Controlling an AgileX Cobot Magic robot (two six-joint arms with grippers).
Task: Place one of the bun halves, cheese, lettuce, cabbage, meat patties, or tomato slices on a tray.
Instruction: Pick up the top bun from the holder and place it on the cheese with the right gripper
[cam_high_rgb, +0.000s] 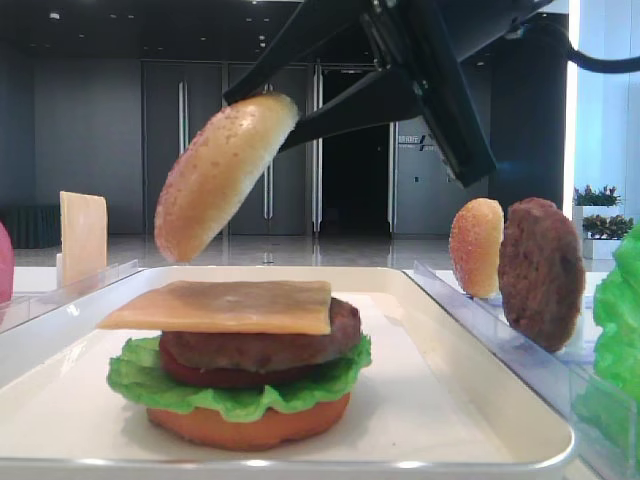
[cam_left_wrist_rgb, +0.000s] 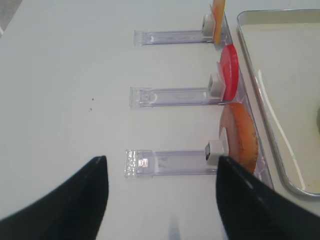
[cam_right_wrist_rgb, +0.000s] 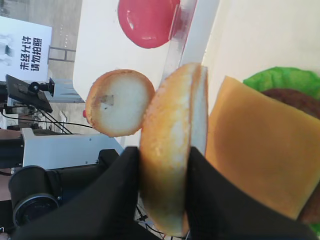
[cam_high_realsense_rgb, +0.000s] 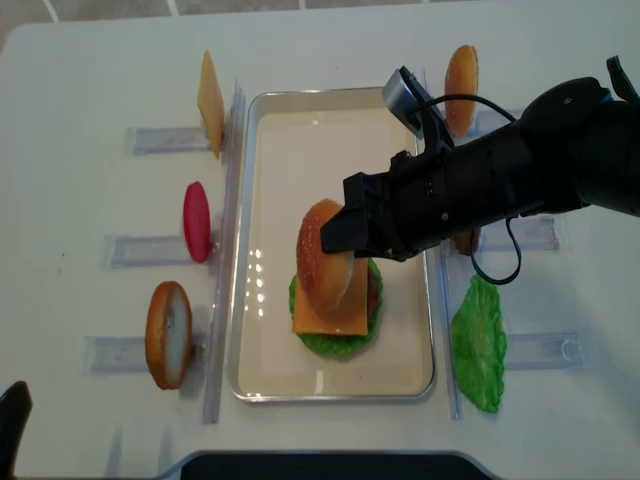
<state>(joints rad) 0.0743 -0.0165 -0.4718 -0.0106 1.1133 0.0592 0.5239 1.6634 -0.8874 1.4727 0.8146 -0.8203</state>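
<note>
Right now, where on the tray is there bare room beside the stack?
Bare tray runs from the stack to the far rim, plus a strip along the left rim. The near end is crowded, with the right gripper holding a bun half overhead.

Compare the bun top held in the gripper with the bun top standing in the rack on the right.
The held bun top hangs tilted in the air above the cheese, clamped in the right gripper; the racked bun top stands upright on edge, untouched. The held one looks larger in the low view, being nearer. Both are golden-brown, domed and speckled.
</note>
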